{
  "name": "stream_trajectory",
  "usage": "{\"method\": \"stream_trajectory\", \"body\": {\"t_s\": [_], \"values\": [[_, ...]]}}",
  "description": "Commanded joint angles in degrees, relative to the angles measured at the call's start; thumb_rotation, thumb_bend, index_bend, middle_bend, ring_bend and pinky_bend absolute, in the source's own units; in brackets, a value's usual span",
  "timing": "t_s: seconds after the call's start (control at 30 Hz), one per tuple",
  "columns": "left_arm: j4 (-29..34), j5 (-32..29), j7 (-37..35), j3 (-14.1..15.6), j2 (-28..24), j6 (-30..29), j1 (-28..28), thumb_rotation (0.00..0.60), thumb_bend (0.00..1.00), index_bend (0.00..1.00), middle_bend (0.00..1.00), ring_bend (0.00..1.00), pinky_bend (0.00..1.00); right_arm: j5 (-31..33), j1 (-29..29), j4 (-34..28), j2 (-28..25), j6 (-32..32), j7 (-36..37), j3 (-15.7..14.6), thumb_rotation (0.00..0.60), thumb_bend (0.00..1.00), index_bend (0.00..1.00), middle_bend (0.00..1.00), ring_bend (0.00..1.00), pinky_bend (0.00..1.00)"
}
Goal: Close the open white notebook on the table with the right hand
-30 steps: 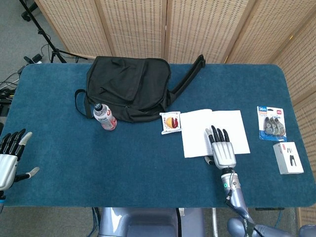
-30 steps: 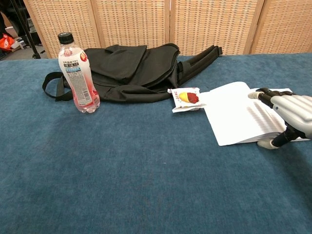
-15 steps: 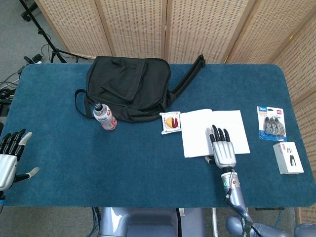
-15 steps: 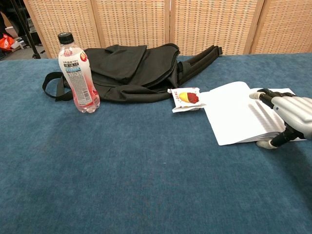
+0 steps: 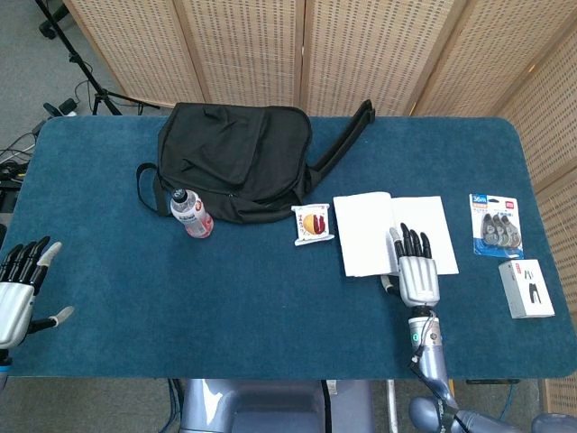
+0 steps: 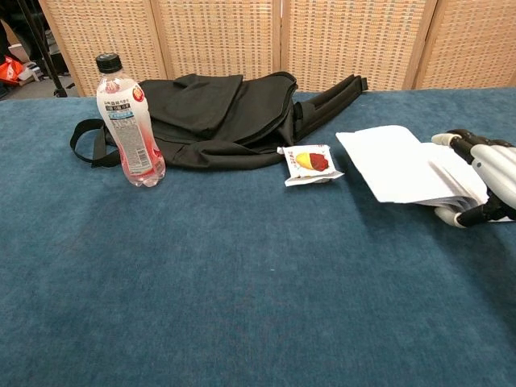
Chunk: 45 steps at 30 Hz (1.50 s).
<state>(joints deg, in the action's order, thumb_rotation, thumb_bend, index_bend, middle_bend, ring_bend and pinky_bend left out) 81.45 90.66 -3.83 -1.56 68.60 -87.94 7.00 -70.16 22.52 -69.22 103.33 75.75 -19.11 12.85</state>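
Note:
The white notebook lies open at the table's right middle; its left half is raised off the blue cloth and leans to the right. My right hand sits at the notebook's near edge. Its fingers lie flat on the pages and its thumb is tucked under the near edge, so it pinches the lifted pages. My left hand hovers over the table's left front corner with fingers spread and nothing in it; the chest view does not show it.
A black bag lies at the back left of the table. A pink-labelled bottle stands before the bag. A snack packet lies just left of the notebook. A blister pack and a small white box lie to its right.
The notebook's left half has lifted off the table and swung rightward. My right hand has shifted slightly right and away from me. My left hand has barely moved.

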Motion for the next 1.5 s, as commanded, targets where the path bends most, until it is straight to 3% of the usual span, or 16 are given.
{"method": "stream_trajectory", "body": {"t_s": [0.03,0.47,0.77,1.27,1.5], "values": [[0.0,0.0,0.0,0.0,0.1,-0.1,0.0,0.552,0.06,0.0,0.0,0.0,0.0,-0.1,-1.1,-1.0,0.1,2.1,1.5,0.7,0.6,0.41,0.01,0.0,0.0,0.0],[0.0,0.2,0.2,0.1,0.2,0.0,0.0,0.552,0.06,0.0,0.0,0.0,0.0,0.1,-3.3,-4.6,0.1,6.3,3.8,2.2,0.6,0.47,0.01,0.0,0.0,0.0],[0.0,0.3,0.1,0.1,0.2,-0.2,0.0,0.552,0.06,0.0,0.0,0.0,0.0,3.4,-4.4,-9.3,-0.9,4.9,7.0,4.4,0.6,0.47,0.01,0.0,0.0,0.0],[-0.2,0.3,-0.1,0.0,0.3,-0.5,0.0,0.553,0.06,0.0,0.0,0.0,0.0,4.0,-3.3,-8.4,-1.2,8.3,7.7,9.3,0.6,0.46,0.01,0.0,0.0,0.0],[-0.3,0.3,-0.2,-0.2,0.4,-0.9,-0.1,0.552,0.06,0.0,0.0,0.0,0.0,4.0,-3.4,-7.5,-1.6,9.4,7.7,9.8,0.6,0.44,0.01,0.0,0.0,0.0]]}}
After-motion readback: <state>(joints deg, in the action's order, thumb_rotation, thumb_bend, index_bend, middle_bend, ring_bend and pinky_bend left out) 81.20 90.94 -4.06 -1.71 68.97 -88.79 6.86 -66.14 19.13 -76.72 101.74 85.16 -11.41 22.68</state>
